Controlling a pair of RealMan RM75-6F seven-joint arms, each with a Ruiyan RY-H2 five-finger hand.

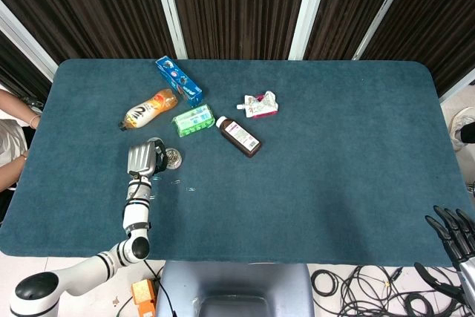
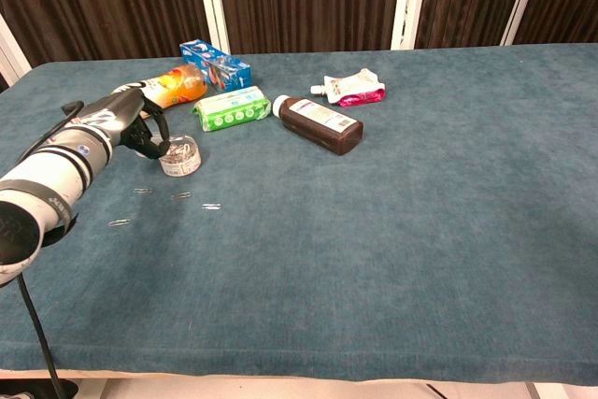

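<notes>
My left hand [image 1: 145, 159] [image 2: 129, 121] reaches over the left part of the blue table [image 1: 334, 154], its fingers curled down beside a small clear jar of paper clips [image 1: 173, 158] [image 2: 179, 156]. The fingers cover the spot where the jar's clear lid lay, and I cannot tell whether they hold it. A few loose paper clips [image 2: 181, 196] lie on the cloth just in front of the jar. My right hand [image 1: 451, 232] hangs off the table's near right corner, fingers spread, holding nothing. The chest view does not show it.
Behind the jar lie an orange drink bottle [image 1: 148, 109] [image 2: 154, 91], a blue box [image 1: 178, 80], a green pack [image 1: 194, 120] and a brown bottle [image 1: 238, 136]. A white and pink pouch [image 1: 259, 105] lies further right.
</notes>
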